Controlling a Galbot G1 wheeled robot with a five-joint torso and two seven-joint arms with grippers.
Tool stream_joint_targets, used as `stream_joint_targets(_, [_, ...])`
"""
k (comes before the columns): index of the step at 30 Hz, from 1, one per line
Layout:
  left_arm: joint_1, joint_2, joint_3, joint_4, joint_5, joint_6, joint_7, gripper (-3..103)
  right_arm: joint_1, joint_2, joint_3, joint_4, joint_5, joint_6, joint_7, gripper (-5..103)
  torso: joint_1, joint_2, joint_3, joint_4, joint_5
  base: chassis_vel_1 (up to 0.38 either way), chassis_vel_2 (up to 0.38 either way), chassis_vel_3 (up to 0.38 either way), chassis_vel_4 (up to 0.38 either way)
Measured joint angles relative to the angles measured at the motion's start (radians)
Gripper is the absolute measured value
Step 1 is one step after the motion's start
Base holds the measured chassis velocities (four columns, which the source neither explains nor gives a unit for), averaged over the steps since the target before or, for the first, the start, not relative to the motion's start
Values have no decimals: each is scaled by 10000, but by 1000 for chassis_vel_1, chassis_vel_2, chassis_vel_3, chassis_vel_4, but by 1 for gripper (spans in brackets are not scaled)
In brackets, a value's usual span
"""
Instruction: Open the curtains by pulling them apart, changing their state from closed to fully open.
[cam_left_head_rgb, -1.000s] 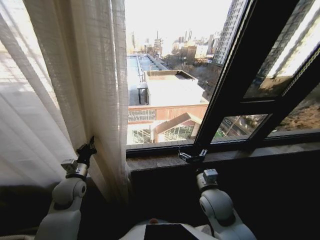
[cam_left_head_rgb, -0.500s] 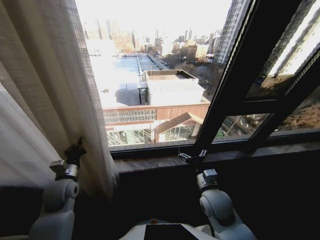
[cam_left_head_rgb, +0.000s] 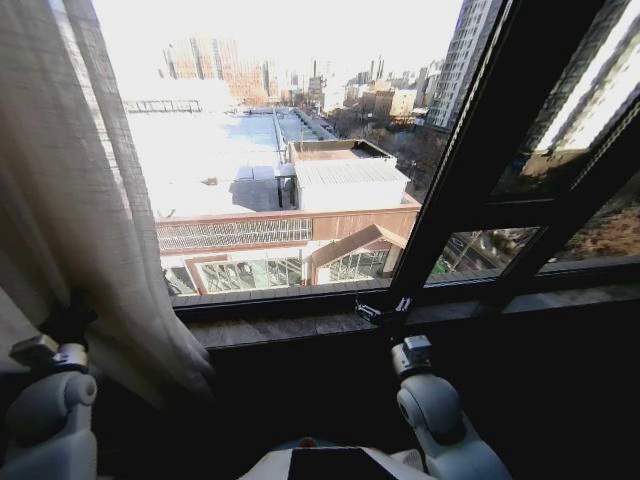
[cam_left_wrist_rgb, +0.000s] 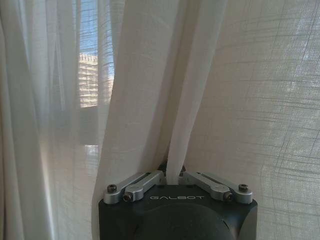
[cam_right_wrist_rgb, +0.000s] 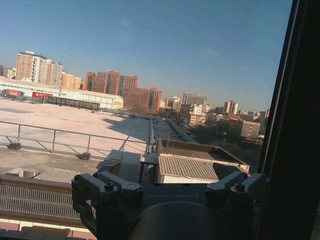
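Curtains (cam_left_head_rgb: 90, 200): sheer white pleated fabric, bunched at the left edge of the head view, hanging from top of frame down past the sill level, lower hem flaring out rightward just over the dark sill (cam_left_head_rgb: 300, 325). Window pane to the right of the fabric is uncovered; rooftops and towers outside are in plain sight through the glass. The dark window frame (cam_left_head_rgb: 470, 160) slants across the right side, no fabric visible on that side of the view. Left gripper (cam_left_head_rgb: 65, 325) sits low at the left, in among the folds. Left wrist view shows the curtains (cam_left_wrist_rgb: 175, 100) drawn into a narrow pleat that runs down between the two metal fingers (cam_left_wrist_rgb: 142, 182), which are closed in on it: fabric pinched. Right gripper (cam_left_head_rgb: 385, 312) is parked at the sill near the foot of the window frame, touching no cloth; right wrist view shows its fingers (cam_right_wrist_rgb: 107, 187) set well apart, nothing between them. Judgement on progress: most of the visible glass is clear, so the left panel reads as largely drawn aside. Whether it is at its full limit, and whether a right-hand panel remains to be pulled, cannot be told from these views.
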Motion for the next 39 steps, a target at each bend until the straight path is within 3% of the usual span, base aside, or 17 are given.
stream_joint_targets(4, [-572, 323, -82, 594, 216, 590, -2322, 0, -43, -55, 119, -81, 201, 22, -4, 100, 1, -1, 0, -2, 1, 0, 0, 0, 0])
stream_joint_targets(5, [-572, 323, -82, 594, 216, 590, -2322, 0, -43, -55, 119, -81, 201, 22, -4, 100, 1, -1, 0, -2, 1, 0, 0, 0, 0])
stream_joint_targets(8, [-1127, 626, 342, 932, 228, 1084, -4711, -3, -80, -33, 132, -168, 241, 91, -7, 100, 2, -1, 0, -1, 0, 0, 0, 0, 0])
stream_joint_targets(9, [-1127, 626, 342, 932, 228, 1084, -4711, -3, -80, -33, 132, -168, 241, 91, -7, 100, 2, -1, 0, -1, 0, 0, 0, 0, 0])
stream_joint_targets(12, [-1683, 776, 564, 1324, 154, 1323, -6171, 7, -86, -27, 198, -236, 265, 147, -9, 100, 2, -1, 0, -3, 0, 0, 0, 0, 0])
stream_joint_targets(13, [-1683, 776, 564, 1324, 154, 1323, -6171, 7, -86, -27, 198, -236, 265, 147, -9, 100, 2, -1, 0, -3, 0, 0, 0, 0, 0])
stream_joint_targets(16, [-1853, 862, 624, 1531, 163, 1404, -6560, 24, -83, -70, 281, -277, 298, 158, -8, 100, 3, -1, 1, -3, 1, 0, 0, 0, 0])
stream_joint_targets(17, [-1738, 859, 699, 1462, 187, 1395, -6435, 29, -68, -82, 294, -299, 305, 159, -8, 100, 3, -1, 1, -3, 2, 0, 0, 0, 0])
stream_joint_targets(19, [-1604, 829, 762, 1328, 204, 1371, -6244, 29, -54, -82, 294, -315, 306, 159, -8, 100, 3, -1, 1, -2, 1, 0, 0, 0, 0])
stream_joint_targets(22, [-646, 313, 1156, 33, 368, 1405, -5085, 45, 39, -1, 161, -380, 293, 160, -6, 100, 2, 0, 0, -1, 3, 0, 0, 0, 0])
stream_joint_targets(23, [-646, 313, 1156, 33, 368, 1405, -5085, 45, 39, -1, 161, -380, 293, 160, -6, 100, 2, 0, 0, -1, 3, 0, 0, 0, 0])
stream_joint_targets(28, [557, -841, 2063, -1992, 890, 1935, -4552, 67, 152, 119, 5, -409, 244, 158, -5, 100, 1, 0, 0, 0, 4, 0, 0, 0, 0])
stream_joint_targets(32, [887, -1198, 2610, -2881, 1070, 2024, -4024, 78, 171, 140, 6, -431, 234, 153, -5, 100, 2, 0, 0, -1, 6, 0, 0, 0, 0])
stream_joint_targets(34, [1016, -1336, 2913, -3212, 1122, 1684, -2416, 89, 159, 175, 29, -440, 239, 141, 6, 100, 2, 0, 0, -3, 6, 0, 0, 0, 0])
stream_joint_targets(36, [1058, -1394, 3035, -3085, 1310, 876, -865, 93, 168, 214, 43, -417, 394, 8, 65, 100, 2, 0, 0, -4, 5, 0, 0, 0, 0])
stream_joint_targets(37, [1058, -1394, 3035, -3085, 1310, 876, -865, 93, 168, 214, 43, -417, 394, 8, 65, 100, 2, 0, 0, -4, 5, 0, 0, 0, 0])
stream_joint_targets(39, [1030, -1391, 3048, -2685, 1514, -108, 955, 99, 222, 222, 122, -326, 678, -110, 131, 100, 2, 0, 0, -3, 4, 0, 0, 0, 0])
